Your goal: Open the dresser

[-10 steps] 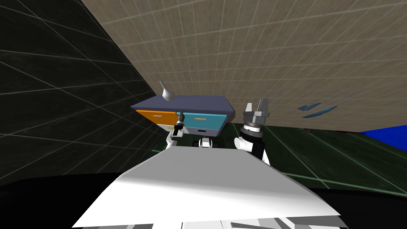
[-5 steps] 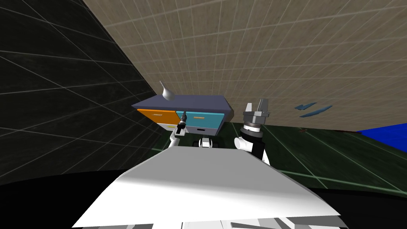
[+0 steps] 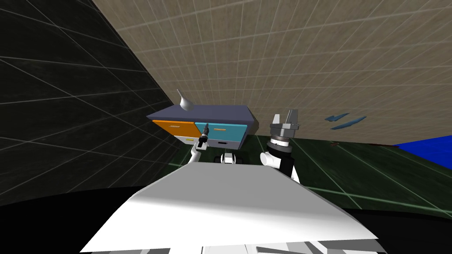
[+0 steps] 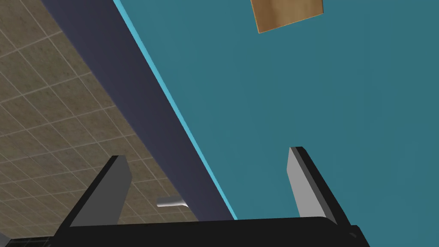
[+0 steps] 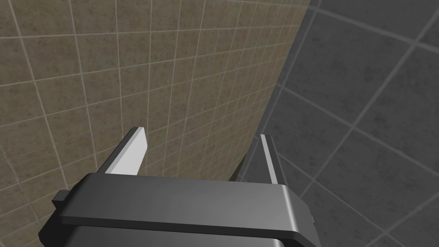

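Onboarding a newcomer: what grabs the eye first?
A slate-topped dresser stands by the tan tiled wall, its teal drawer front beside an orange one. The open left gripper points at the teal front's edge, short of its tan handle. The open right gripper is raised alongside.

The dresser (image 3: pixel 203 115) was topped in dark slate blue. One upper drawer front (image 3: pixel 176 128) was coloured orange. The teal front (image 3: pixel 225 130), at three o'clock of it, was edged in a lighter blue and fitted with a tan handle (image 4: pixel 287 13). The lower fronts (image 3: pixel 216 142) at six o'clock were rendered whitish. A plain grey vase (image 3: pixel 185 104) was set on the top.

The rear wall (image 3: pixel 309 53) was patterned in beige tiles with pale lines. The side wall (image 3: pixel 66 110), at nine o'clock of the dresser, was patterned in near-black tiles. The floor (image 3: pixel 353 167) was tiled dark green, and a bright blue patch (image 3: pixel 430 150) was seen at three o'clock. The left gripper (image 4: pixel 207 154) and right gripper (image 5: pixel 200 134) were finished with light grey fingers on dark bodies.
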`<state>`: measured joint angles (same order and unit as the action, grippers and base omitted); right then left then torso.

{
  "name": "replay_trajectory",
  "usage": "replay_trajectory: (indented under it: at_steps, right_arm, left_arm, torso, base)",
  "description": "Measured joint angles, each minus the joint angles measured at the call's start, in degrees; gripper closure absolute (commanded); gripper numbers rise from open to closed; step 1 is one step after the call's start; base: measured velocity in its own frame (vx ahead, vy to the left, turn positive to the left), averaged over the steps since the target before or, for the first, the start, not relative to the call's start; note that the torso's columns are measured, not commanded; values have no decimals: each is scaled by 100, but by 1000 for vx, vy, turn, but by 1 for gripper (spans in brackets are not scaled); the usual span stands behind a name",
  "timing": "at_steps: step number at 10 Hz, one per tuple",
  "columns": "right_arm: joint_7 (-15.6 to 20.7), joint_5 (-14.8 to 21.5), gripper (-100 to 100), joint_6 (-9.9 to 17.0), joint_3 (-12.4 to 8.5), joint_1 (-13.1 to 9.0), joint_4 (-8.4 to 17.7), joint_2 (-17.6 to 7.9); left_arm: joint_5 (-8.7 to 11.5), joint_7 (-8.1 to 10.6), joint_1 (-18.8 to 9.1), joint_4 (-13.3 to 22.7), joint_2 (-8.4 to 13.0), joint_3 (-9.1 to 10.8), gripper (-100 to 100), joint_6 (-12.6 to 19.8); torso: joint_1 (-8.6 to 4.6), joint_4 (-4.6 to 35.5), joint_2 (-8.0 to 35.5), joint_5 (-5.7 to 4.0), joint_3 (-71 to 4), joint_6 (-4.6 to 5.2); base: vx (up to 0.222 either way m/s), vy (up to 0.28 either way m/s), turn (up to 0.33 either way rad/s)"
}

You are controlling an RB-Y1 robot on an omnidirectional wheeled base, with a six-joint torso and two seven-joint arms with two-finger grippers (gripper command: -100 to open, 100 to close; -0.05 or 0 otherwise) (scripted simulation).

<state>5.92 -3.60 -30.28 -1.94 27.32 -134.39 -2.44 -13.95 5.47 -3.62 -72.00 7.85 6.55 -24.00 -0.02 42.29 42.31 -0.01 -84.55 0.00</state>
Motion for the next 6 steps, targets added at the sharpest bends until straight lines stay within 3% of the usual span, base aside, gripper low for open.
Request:
replay_trajectory:
  at_steps: [6]
  right_arm:
    - [0, 0, 0, 0, 0, 0, 0, 0]
  left_arm:
    - [-226, 98, -399, 823, -120, 46, -100, -12]
  torso:
    - [-4, 1, 3, -1, 2, 0]
  base:
    - [-34, -32, 1]
